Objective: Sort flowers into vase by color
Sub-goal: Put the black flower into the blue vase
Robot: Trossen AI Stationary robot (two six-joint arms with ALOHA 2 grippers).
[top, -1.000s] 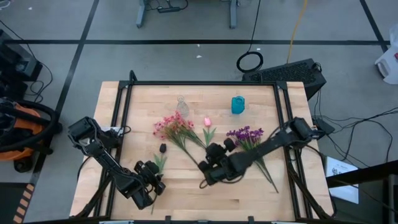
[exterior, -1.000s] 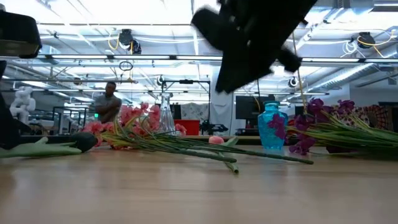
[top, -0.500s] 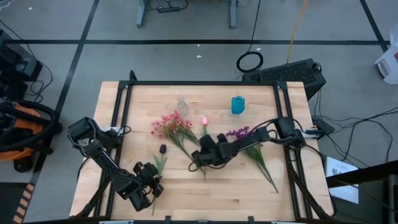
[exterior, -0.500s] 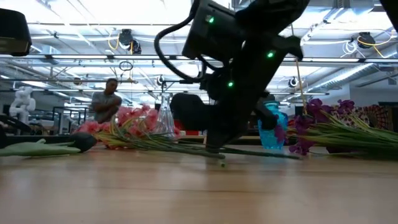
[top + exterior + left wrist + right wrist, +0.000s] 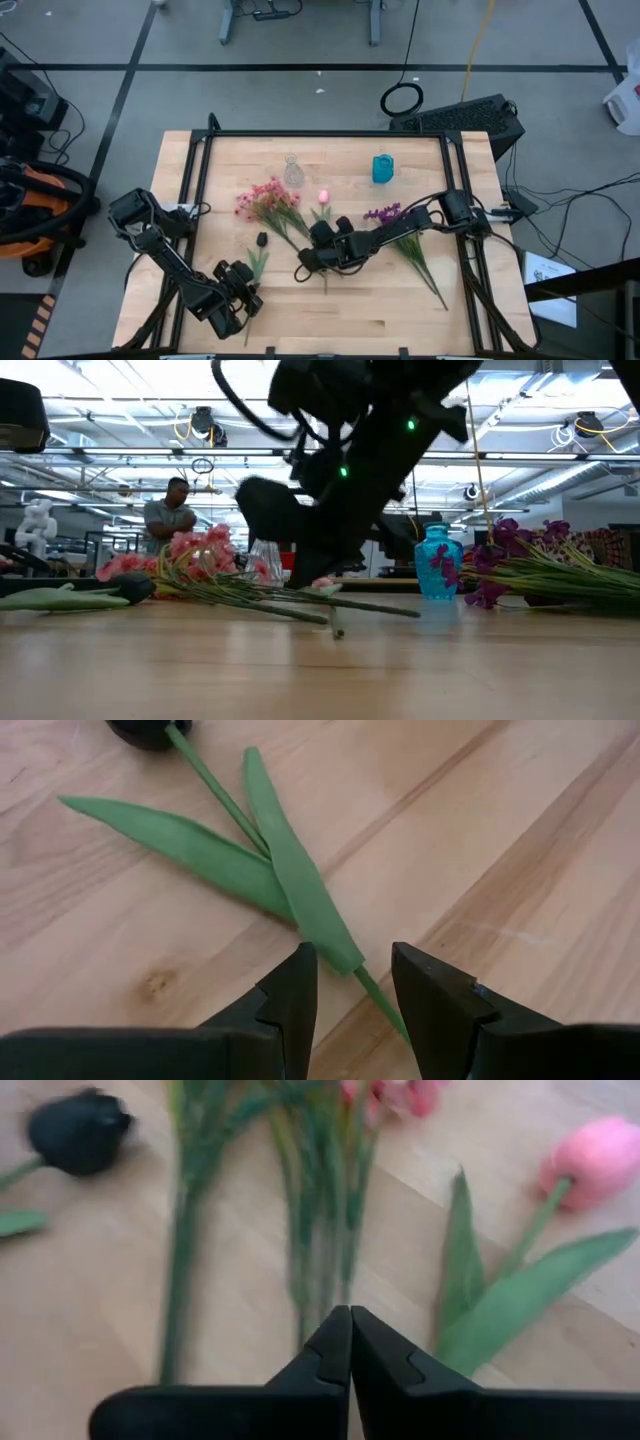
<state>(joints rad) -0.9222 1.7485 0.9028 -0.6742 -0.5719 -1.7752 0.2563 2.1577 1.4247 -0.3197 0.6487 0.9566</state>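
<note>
The pink spray (image 5: pixel 268 200) lies on the table at mid-left, its stems running toward my right gripper (image 5: pixel 301 264), which is shut at their lower ends (image 5: pixel 322 1295). A pink tulip (image 5: pixel 323 196) lies beside it and the purple sprays (image 5: pixel 392 214) lie partly under my right arm. A dark-budded tulip (image 5: pixel 261 239) lies near the front left. My left gripper (image 5: pixel 352 982) is open, with one finger on either side of this tulip's stem (image 5: pixel 372 988). A clear vase (image 5: pixel 292 172) and a blue vase (image 5: pixel 383 168) stand at the far side. My right gripper meets the pink spray at the lower ends of its stems (image 5: pixel 318 1308), slanting down from the table's right. The stems run in under the shut fingertips (image 5: pixel 338 1342), which hide the contact. The blossoms and the rest of the stems lie on the table.
The black frame rail (image 5: pixel 330 134) runs along the table's far edge and down both sides. Bare wood (image 5: pixel 380 310) lies at the front, between the arms. In the low view a person (image 5: pixel 168 518) stands in the room far beyond the table.
My right gripper has come down and gone toward the table's left, to the pink spray's stem ends. The pink spray has slid toward the table's left with it, and the pink tulip has shifted a little the same way.
</note>
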